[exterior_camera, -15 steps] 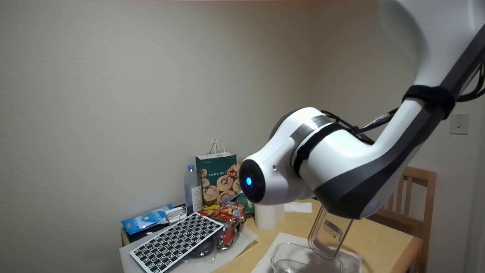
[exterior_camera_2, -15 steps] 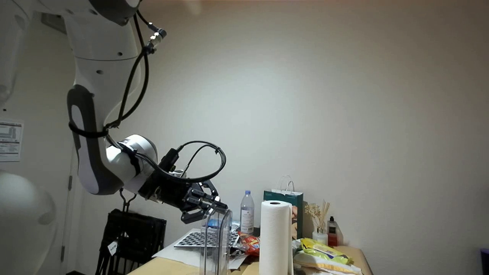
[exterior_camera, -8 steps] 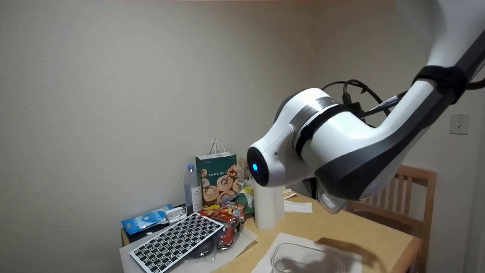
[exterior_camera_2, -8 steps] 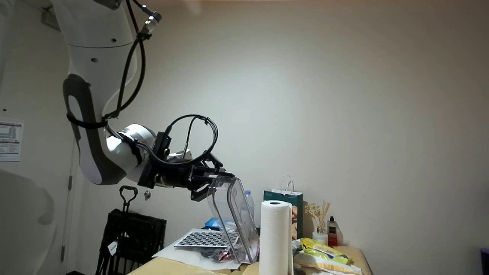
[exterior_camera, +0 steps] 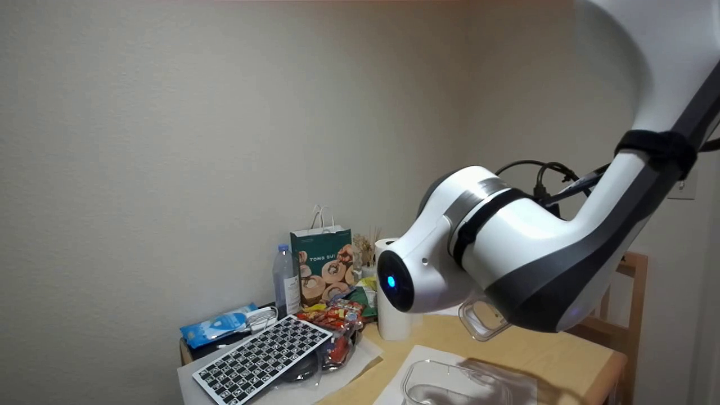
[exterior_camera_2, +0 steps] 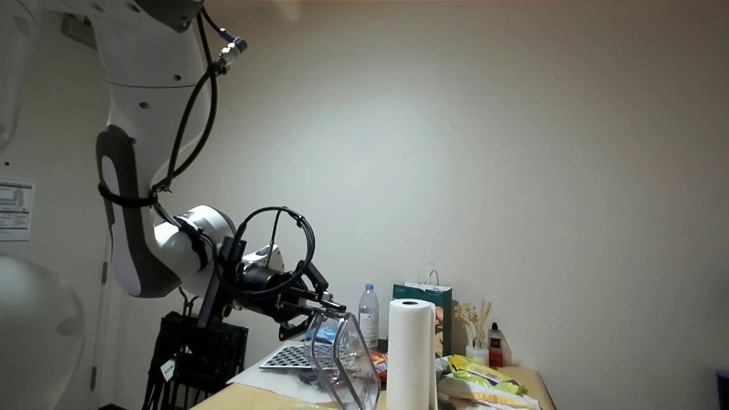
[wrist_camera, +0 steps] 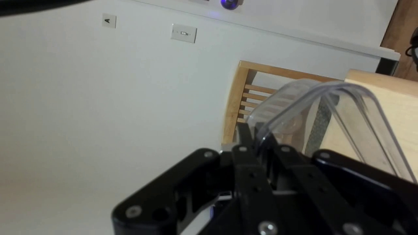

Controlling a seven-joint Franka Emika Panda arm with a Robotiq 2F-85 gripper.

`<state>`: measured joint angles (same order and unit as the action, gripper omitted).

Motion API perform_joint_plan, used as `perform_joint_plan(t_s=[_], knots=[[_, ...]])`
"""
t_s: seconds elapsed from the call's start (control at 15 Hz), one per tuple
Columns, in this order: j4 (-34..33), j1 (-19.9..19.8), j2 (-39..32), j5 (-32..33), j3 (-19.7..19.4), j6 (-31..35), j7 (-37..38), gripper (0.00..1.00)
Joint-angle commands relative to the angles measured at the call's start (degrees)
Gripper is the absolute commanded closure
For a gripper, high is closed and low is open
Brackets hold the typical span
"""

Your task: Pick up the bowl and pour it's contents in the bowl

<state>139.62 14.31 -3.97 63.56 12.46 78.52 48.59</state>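
Note:
My gripper (wrist_camera: 253, 133) is shut on the rim of a clear rectangular plastic bowl (wrist_camera: 313, 94). The fingers also show in an exterior view (exterior_camera_2: 327, 313), with the held bowl (exterior_camera_2: 337, 347) hanging tilted from them above the table. In an exterior view the arm hides my gripper and most of the held bowl (exterior_camera: 478, 336). A second clear plastic bowl (exterior_camera: 430, 363) stands on white paper on the table, below and in front of the held one. Its near part is cut off by the frame's lower edge. I cannot make out any contents in either bowl.
A white paper towel roll (exterior_camera_2: 409, 353) stands near the held bowl. Snack bags (exterior_camera: 337, 315), a checkered board (exterior_camera: 263, 360), a bottle (exterior_camera: 286, 281) and a green paper bag (exterior_camera: 322, 264) are on the table. A wooden chair (wrist_camera: 234, 98) stands by the table.
The arm rose with the held bowl, then came down part of the way again. The bowl hung almost vertical a second ago and is more tilted now. The second bowl has not moved.

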Motion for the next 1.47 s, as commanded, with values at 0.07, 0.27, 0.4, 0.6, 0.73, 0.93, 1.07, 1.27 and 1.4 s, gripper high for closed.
perform_joint_plan(t_s=[0.07, 0.27, 0.4, 0.6, 0.73, 0.93, 1.07, 1.27, 1.4], knots=[[-0.27, -0.74, -0.52, -1.31, 0.10, 1.55, 0.32, 0.98], [-1.47, -1.57, -3.43, -4.59, -0.88, 3.51, 0.61, 0.98], [-2.17, -2.42, -4.86, -7.35, -1.60, 5.74, 0.01, 0.98], [-3.81, -2.82, -5.80, -7.31, -2.51, 7.29, 1.47, 0.98], [-6.60, -2.44, -4.35, -6.22, -3.08, 3.13, 3.06, 0.98], [-12.07, -3.24, -3.50, -5.33, -4.48, -3.50, 5.36, 0.98], [-15.85, -4.36, -3.19, -5.96, -5.87, -7.07, 6.20, 0.98], [-20.24, -6.31, -3.01, -8.94, -7.77, -11.55, 7.03, 0.98], [-21.94, -8.23, -3.20, -10.79, -9.44, -13.60, 6.97, 0.98]])
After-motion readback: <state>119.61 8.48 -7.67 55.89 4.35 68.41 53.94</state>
